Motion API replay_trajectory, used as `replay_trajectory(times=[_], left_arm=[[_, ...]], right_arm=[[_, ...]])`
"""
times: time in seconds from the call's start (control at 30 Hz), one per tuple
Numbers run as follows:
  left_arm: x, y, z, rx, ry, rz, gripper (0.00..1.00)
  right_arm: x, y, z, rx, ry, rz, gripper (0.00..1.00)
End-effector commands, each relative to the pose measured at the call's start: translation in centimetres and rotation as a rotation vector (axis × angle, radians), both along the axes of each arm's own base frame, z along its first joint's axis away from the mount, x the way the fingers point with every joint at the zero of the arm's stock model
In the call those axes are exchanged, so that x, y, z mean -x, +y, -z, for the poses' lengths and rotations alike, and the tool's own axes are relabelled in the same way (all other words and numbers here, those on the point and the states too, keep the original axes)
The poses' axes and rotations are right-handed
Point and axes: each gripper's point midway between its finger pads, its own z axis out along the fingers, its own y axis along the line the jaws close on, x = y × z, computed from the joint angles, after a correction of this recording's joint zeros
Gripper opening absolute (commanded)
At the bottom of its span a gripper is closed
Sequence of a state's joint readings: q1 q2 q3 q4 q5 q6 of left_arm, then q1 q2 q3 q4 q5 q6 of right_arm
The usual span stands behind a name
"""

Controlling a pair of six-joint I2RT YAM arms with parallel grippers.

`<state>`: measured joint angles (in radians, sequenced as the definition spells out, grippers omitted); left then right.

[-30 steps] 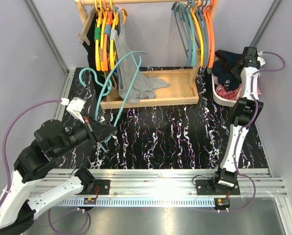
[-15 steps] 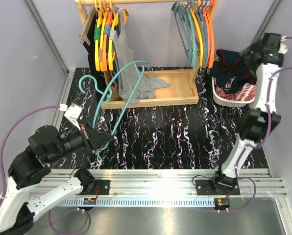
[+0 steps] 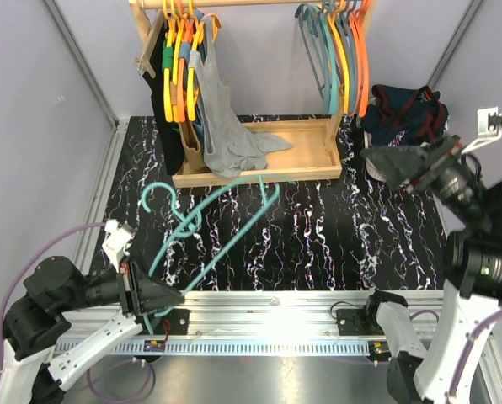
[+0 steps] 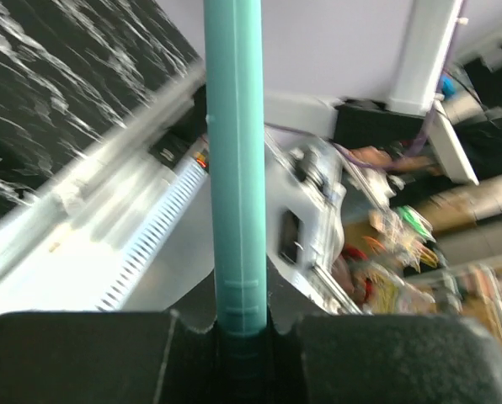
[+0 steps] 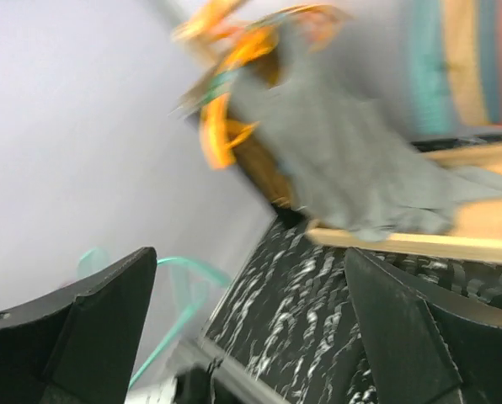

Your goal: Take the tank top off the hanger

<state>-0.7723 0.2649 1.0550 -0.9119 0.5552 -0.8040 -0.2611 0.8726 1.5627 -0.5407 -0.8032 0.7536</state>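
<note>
Top external view has the wooden rack (image 3: 268,175) at the back, with the grey tank top (image 3: 221,126) drooping from the rail end into its tray. It looks soft, light and floppy, so pinching a strap or bunched hem seems best. The teal hanger (image 3: 213,227), stiff slick plastic, sits bare and well apart, with the left gripper (image 3: 160,296) clamped on its bar. The right gripper (image 3: 392,164) is spread wide, holding nothing. What the straps hang on is hidden, and both wrist views are blurry.

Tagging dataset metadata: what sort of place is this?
Probably a lab robot cell, not a home: aluminium rail bordering the table, plain enclosure walls, small wooden garment rack with coloured hangers.
</note>
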Motion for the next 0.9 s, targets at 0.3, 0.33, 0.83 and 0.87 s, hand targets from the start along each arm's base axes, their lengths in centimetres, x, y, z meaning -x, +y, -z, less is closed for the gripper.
replay_trajectory(times=[0.3, 0.33, 0.83, 0.87], left_arm=[[7.6, 0.4, 0.1, 0.122, 0.155, 0.448, 0.0], [7.7, 0.5, -0.1, 0.119, 0.148, 0.453, 0.0], [6.0, -1.4, 0.1, 0.037, 0.142, 0.509, 0.0], [5.9, -1.5, 0.0, 0.041, 0.135, 0.509, 0.0]], right_arm=[[8.6, 7.5, 5.7, 0.092, 0.125, -0.637, 1.0], [8.6, 7.9, 6.4, 0.108, 0.144, -0.655, 1.0], [12.3, 12.3, 10.8, 0.146, 0.387, -1.06, 0.98], [12.6, 12.5, 11.3, 0.148, 0.412, -1.073, 0.97]])
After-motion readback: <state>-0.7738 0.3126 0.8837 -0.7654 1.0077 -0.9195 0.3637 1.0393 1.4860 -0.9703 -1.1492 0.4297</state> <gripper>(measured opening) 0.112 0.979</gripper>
